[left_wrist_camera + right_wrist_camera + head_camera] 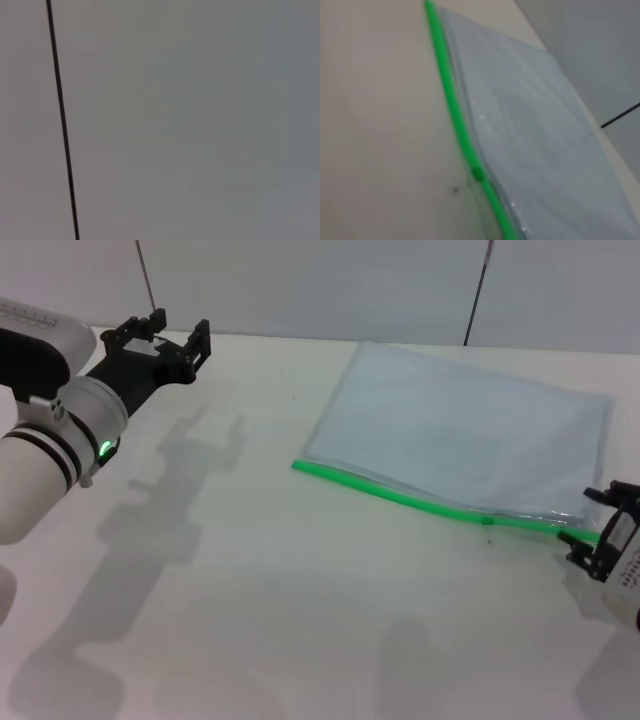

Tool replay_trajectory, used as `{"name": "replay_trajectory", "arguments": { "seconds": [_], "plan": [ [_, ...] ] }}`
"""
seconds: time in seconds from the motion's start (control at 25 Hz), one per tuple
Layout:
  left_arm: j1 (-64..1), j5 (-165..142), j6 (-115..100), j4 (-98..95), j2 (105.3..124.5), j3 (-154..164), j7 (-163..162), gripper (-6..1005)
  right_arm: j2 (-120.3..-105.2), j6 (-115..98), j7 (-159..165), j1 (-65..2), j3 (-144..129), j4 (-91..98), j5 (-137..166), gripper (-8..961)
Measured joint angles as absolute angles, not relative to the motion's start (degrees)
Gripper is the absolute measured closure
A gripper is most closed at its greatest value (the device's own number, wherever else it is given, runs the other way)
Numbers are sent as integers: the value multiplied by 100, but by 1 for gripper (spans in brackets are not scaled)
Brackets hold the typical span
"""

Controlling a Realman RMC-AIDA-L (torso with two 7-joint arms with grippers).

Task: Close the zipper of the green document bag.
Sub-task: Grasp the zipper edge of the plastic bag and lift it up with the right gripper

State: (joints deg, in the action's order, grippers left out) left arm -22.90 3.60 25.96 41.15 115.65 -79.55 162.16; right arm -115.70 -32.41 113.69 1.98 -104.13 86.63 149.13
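The green document bag [460, 425] lies flat on the right half of the white table, a translucent blue-grey pouch. Its zipper [400, 496] is the bright green strip on the long edge nearest me. The small dark green slider [488, 521] sits toward the strip's right end. The right wrist view shows the bag [530, 130], the zipper [451, 95] and the slider [477, 173] up close. My right gripper [590, 525] is low at the right end of the strip, open, with the strip's end between its fingers. My left gripper [178, 328] is raised far left, open and empty.
The white table [300, 590] spreads out in front and to the left of the bag. A grey wall with dark vertical seams [62, 125] stands behind the table's far edge.
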Motion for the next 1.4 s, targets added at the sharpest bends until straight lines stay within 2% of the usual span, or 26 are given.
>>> {"name": "replay_trajectory", "arguments": {
  "seconds": [0.68, 1.4],
  "plan": [
    [-2259, 395, 2583, 4118, 11562, -7981, 16216, 426, -11593, -3398, 11421, 168, -10324, 8624, 15439, 396],
    [-2302, 390, 2585, 4116, 11566, -7980, 16216, 426, -11601, -2868, 11718, -411, -10271, 7728, 15512, 391]
  ]
}}
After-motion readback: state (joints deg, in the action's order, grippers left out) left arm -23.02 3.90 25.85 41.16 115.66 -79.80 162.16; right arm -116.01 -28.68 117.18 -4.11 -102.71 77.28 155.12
